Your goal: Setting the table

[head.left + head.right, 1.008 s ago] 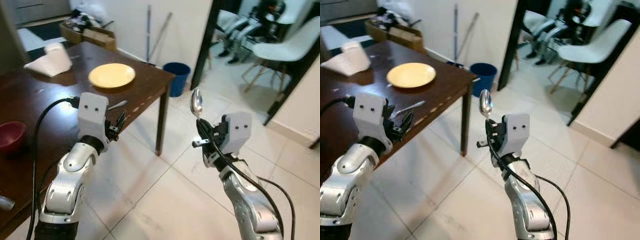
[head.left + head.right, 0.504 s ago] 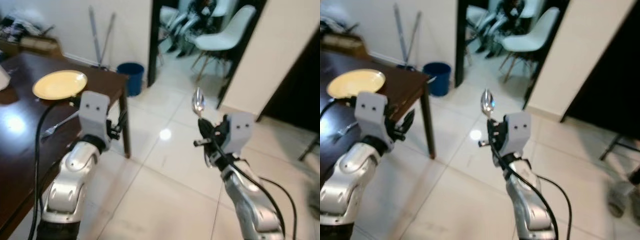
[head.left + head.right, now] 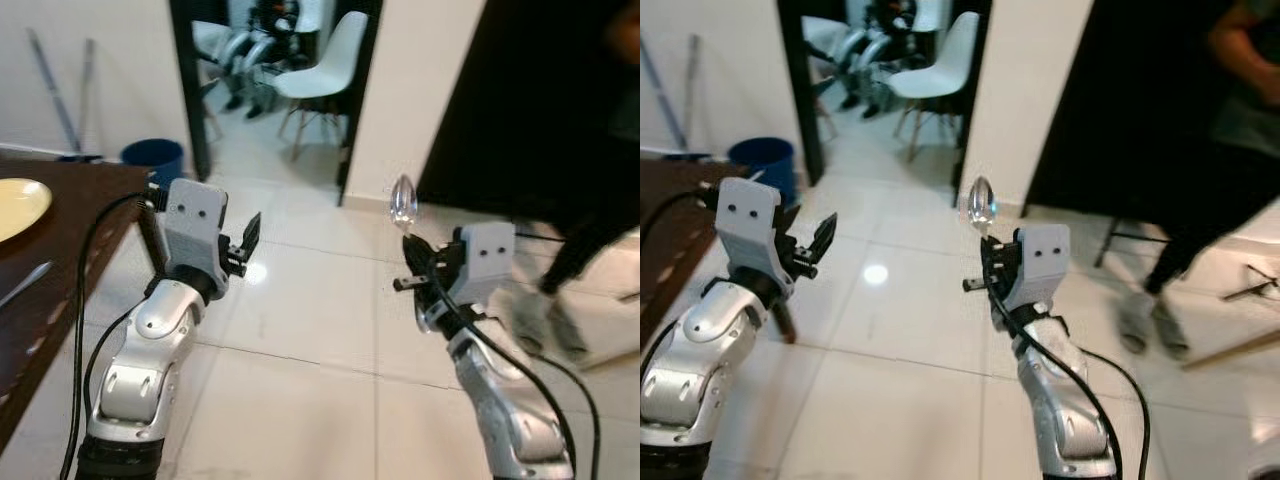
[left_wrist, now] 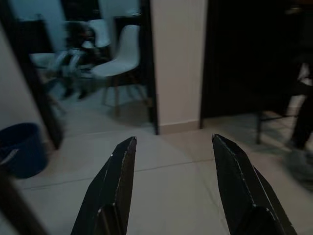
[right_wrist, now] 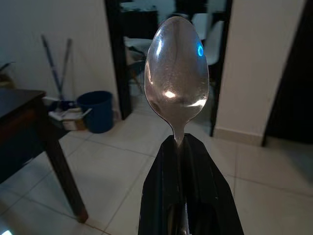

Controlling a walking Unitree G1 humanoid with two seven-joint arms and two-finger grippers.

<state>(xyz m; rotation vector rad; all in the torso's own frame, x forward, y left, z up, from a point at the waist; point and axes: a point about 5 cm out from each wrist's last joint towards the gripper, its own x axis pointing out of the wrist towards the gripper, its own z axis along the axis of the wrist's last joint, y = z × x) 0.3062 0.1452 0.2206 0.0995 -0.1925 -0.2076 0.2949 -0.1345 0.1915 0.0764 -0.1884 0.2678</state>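
Observation:
My right gripper [image 3: 412, 250] is shut on a metal spoon [image 3: 403, 201] that stands upright, bowl up, over the tiled floor; the right wrist view has the spoon bowl [image 5: 177, 66] close up above the closed fingers [image 5: 161, 196]. My left gripper [image 3: 200, 240] is raised and open, with nothing between its fingers [image 4: 115, 181]. The dark wooden table [image 3: 55, 280] lies at my far left. On it sit a yellow plate [image 3: 15, 205] and a fork [image 3: 25, 283].
A blue bin [image 3: 152, 160] stands by the wall near an open doorway, with a white chair [image 3: 325, 70] beyond. A person's legs and shoes [image 3: 1150, 320] are on the tiles to my right. Pale floor tiles stretch ahead.
The camera has swung right: the table and plate slid to the left edge, and a dark doorway and a person came into sight. The spoon stays in my right gripper.

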